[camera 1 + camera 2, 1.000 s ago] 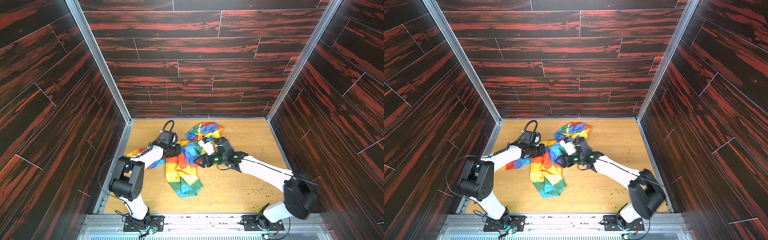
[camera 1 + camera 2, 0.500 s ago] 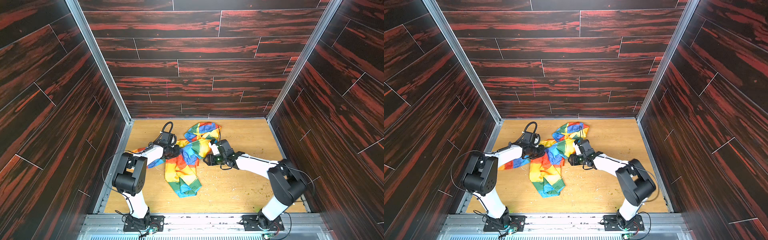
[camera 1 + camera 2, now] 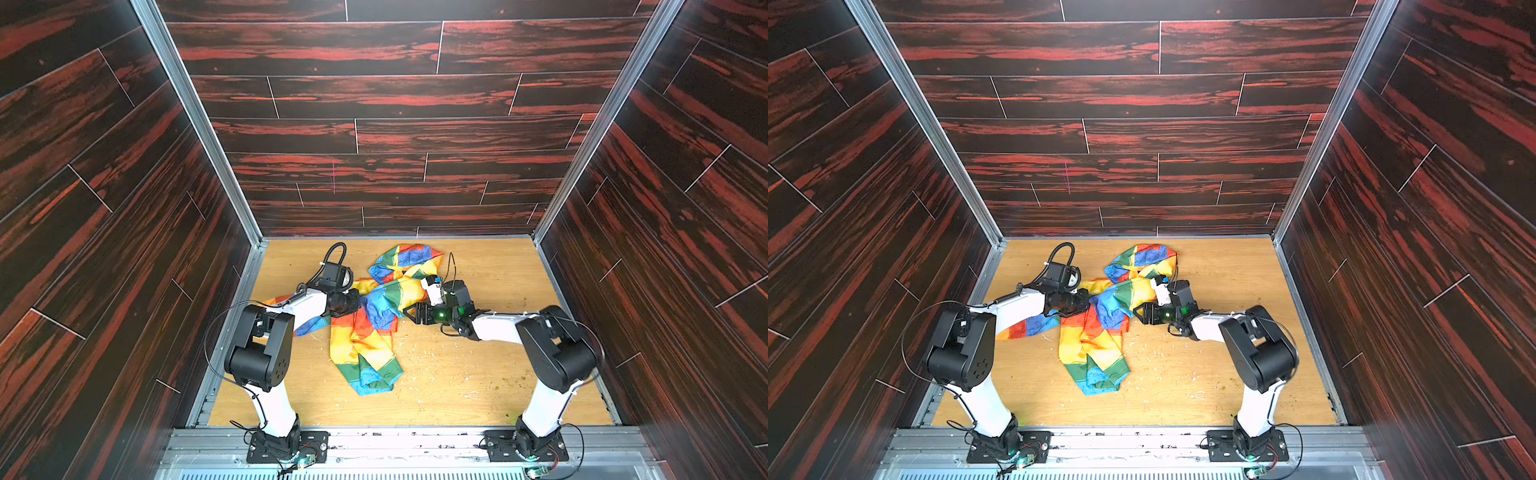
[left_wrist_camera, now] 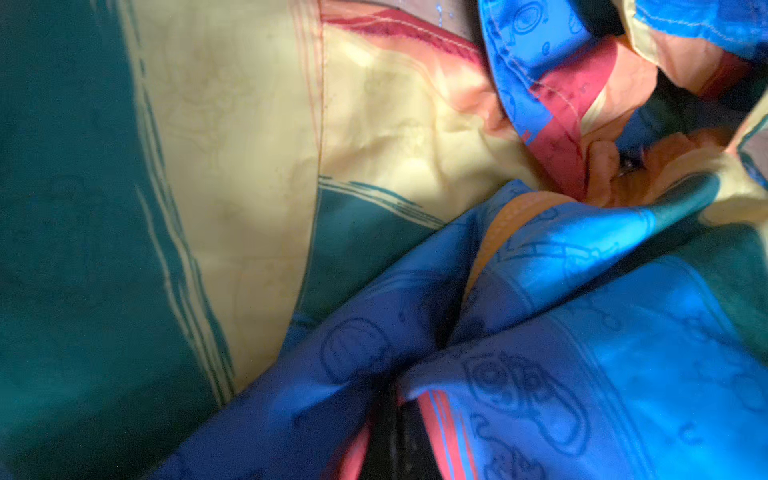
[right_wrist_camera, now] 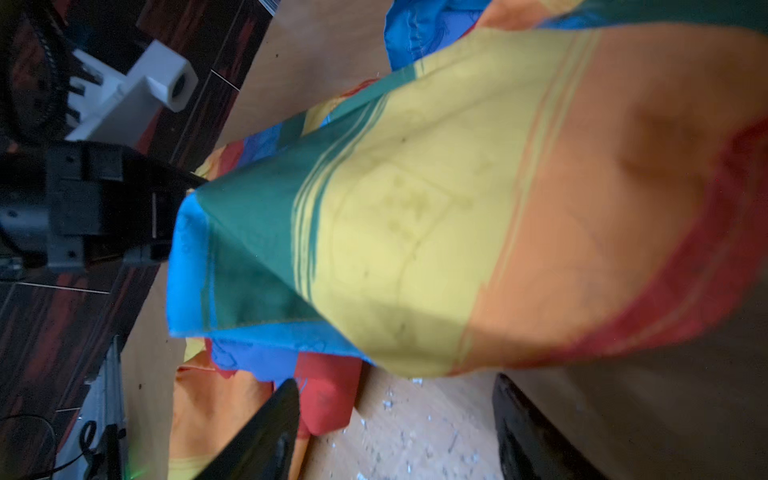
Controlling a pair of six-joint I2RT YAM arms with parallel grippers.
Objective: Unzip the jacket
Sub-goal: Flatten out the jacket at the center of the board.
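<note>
The small rainbow-striped thin-fabric jacket point(image 3: 362, 347) lies crumpled on the pale wooden surface point(image 3: 457, 386) between both arms. The left pincer point(image 3: 357, 300) is clamped on a raised flap, probably anchoring it. The right pincer point(image 5: 397, 386) stands apart, empty, beside it.

My left arm point(image 3: 305, 305) reached low across to the jacket point(image 3: 365, 345), elbow folded back near its base, and my left gripper point(image 3: 359, 299) was pinched tight on a fold at the jacket's near side. My right arm point(image 3: 494, 326) stretched in low from the jacket's opposite side. My right gripper point(image 3: 409, 313) stood with jaws spread just beside the jacket's edge, clamping nothing.
</note>
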